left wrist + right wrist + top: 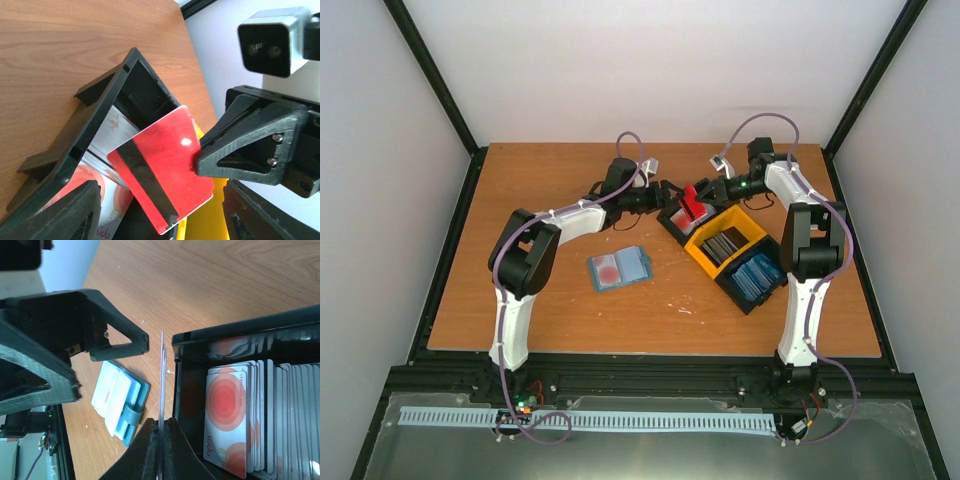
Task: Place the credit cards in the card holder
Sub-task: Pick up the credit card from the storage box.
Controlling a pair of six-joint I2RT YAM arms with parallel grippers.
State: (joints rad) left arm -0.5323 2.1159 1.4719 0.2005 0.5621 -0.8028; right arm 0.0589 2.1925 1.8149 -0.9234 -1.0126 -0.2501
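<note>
My right gripper [161,429] is shut on a red credit card [161,380], which shows edge-on and upright just outside the tray's end wall. In the left wrist view the same card [160,175] shows its black stripe, pinched at one edge by the right gripper's fingers [240,150]. My left gripper [160,205] is open, its fingers wide on either side of the card and not touching it. In the top view the card [693,205] stands between the left gripper [658,197] and the right gripper [710,190]. The blue-grey card holder [620,268] lies open on the table, also in the right wrist view [120,400].
A black-and-yellow three-compartment tray [756,235] lies diagonally at the right. Its black end compartment [190,390] holds several red-and-white cards [227,420]; the others hold dark and blue cards. Black frame rails edge the wooden table.
</note>
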